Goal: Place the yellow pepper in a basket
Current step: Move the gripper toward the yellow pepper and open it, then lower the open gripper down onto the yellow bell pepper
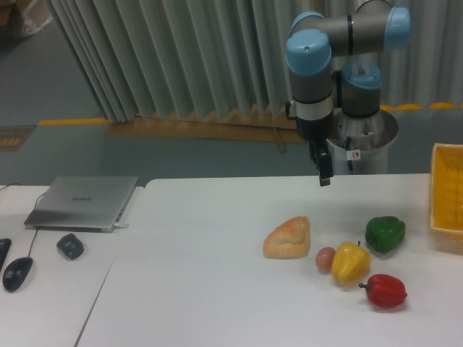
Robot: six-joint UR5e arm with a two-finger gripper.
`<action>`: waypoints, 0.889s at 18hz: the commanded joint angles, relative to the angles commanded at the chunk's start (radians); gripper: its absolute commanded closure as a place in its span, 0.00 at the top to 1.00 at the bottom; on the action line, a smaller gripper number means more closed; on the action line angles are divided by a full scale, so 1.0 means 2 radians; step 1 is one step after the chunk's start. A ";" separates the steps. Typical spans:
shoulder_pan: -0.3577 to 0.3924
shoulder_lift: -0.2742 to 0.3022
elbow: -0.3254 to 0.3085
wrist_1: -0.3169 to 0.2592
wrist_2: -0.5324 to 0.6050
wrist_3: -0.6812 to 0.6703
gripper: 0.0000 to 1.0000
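Nearby, yellow pepper touching egg, red pepper beside, gripper aloft, opening unclear.

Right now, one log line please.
phase: approach | gripper: above table, empty | yellow pepper: on table, untouched | basket: right edge

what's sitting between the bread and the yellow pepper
A small brown egg lies between the bread and the yellow pepper, right beside the pepper, perhaps touching it. The fixed camera view shows this.
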 joint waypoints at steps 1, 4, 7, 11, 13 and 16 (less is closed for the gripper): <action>0.000 0.001 0.000 0.001 0.001 -0.001 1.00; 0.000 0.001 0.000 0.001 0.002 -0.001 1.00; 0.000 -0.001 0.000 0.001 0.003 -0.002 1.00; -0.002 -0.016 0.000 0.026 0.041 -0.010 1.00; -0.005 -0.034 0.005 0.051 0.073 -0.066 1.00; 0.008 -0.037 0.011 0.067 0.073 -0.080 1.00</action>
